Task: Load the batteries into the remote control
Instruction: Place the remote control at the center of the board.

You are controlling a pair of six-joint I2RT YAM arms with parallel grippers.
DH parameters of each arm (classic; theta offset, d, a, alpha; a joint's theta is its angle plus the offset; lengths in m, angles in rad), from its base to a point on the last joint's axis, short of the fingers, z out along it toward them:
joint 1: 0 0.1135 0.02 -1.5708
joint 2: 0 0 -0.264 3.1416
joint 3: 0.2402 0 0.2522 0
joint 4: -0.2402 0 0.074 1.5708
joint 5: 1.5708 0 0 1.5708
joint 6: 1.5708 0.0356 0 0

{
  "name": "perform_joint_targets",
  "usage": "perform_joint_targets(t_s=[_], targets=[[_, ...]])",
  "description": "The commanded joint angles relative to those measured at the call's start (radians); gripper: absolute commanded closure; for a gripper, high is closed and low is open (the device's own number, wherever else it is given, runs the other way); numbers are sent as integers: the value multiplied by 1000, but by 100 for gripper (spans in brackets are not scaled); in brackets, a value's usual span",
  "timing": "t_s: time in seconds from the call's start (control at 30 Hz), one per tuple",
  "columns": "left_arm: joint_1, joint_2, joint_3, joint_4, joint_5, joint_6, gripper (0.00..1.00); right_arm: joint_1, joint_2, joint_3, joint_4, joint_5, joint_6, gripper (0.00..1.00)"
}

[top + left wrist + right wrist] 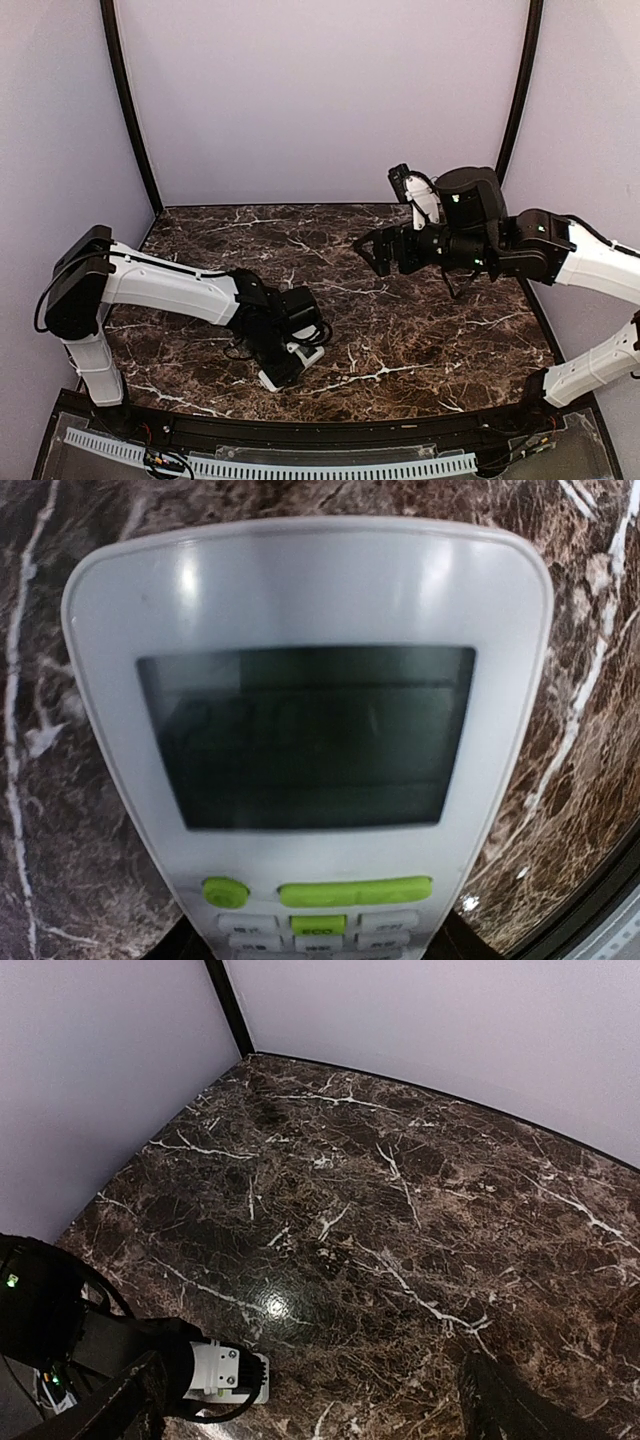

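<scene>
Remote control, screen up, pinched at button end by left gripper. Right gripper spread, empty, held high, well beyond remote. Batteries unseen; remote best turned over first, back compartment exposed.

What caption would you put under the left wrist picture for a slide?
White remote control, dark screen and green buttons facing the camera, fills the view against a brown marble table.

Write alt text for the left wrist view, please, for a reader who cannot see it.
A white rectangular plastic remote control fills the frame, its face toward the camera, with a dark brown white-veined marble table behind it. Its dark blank screen sits above lime green buttons.
</scene>
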Motion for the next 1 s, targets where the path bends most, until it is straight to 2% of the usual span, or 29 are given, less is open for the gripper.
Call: perform_joint_targets(t_s=[0.0, 0.23, 0.4, 0.47, 0.5, 0.57, 0.7, 0.83, 0.9, 0.97], targets=[[41, 82, 139, -61, 145, 49, 72, -4, 41, 13, -76, 1, 14, 1], [60, 234, 255, -125, 181, 89, 54, -4, 41, -4, -78, -4, 6, 1], [76, 288, 298, -137, 178, 114, 38, -4, 33, -16, -63, -6, -1, 1], [78, 298, 307, -132, 184, 123, 28, -5, 35, -16, -68, -5, -1, 1], [77, 297, 307, -129, 193, 131, 13, -5, 35, -15, -72, -4, 1, 1], [78, 296, 303, -119, 226, 141, 3, -4, 35, -12, -89, 10, 14, 1], [78, 263, 296, -86, 251, 135, 1, -11, 35, 1, -125, 32, 51, 1], [78, 119, 268, 2, 218, 116, 1, -61, 32, -2, -163, 38, 91, 1], [78, 15, 222, 96, 164, 122, 1, -104, 24, -20, -162, 22, 100, 1], [79, -131, 138, 214, 32, 133, 1, -152, 7, -44, -146, 1, 109, 1]])
